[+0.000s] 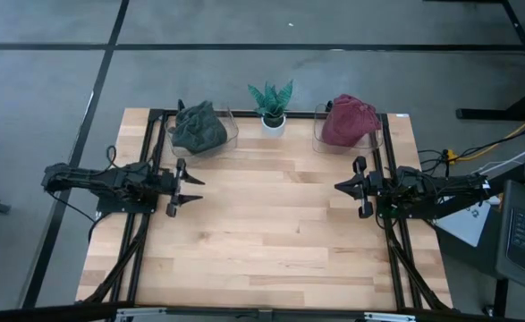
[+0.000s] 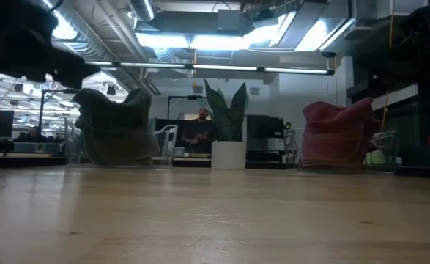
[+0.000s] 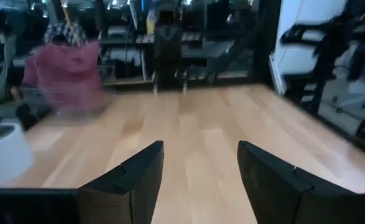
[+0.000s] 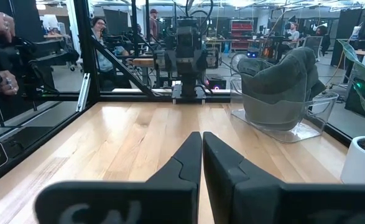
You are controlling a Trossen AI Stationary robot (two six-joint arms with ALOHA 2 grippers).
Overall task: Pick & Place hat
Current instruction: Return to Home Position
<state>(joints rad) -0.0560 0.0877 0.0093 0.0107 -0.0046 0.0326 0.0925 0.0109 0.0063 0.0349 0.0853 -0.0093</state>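
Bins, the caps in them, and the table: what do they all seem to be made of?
Bins: likely hard clear plastic, glossy; the caps show through the walls.
Dark cap and red cap: soft matte cloth, slumped in folds; the exact fabric can't be told.
Table: pale wood planks with visible seams and grain, and a smooth, slightly shiny finish.

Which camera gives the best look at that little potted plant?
The high view: the plant shows whole, green leaves and white pot. The low view shows it side-on but shadowed; each wrist view catches only a cut-off part.
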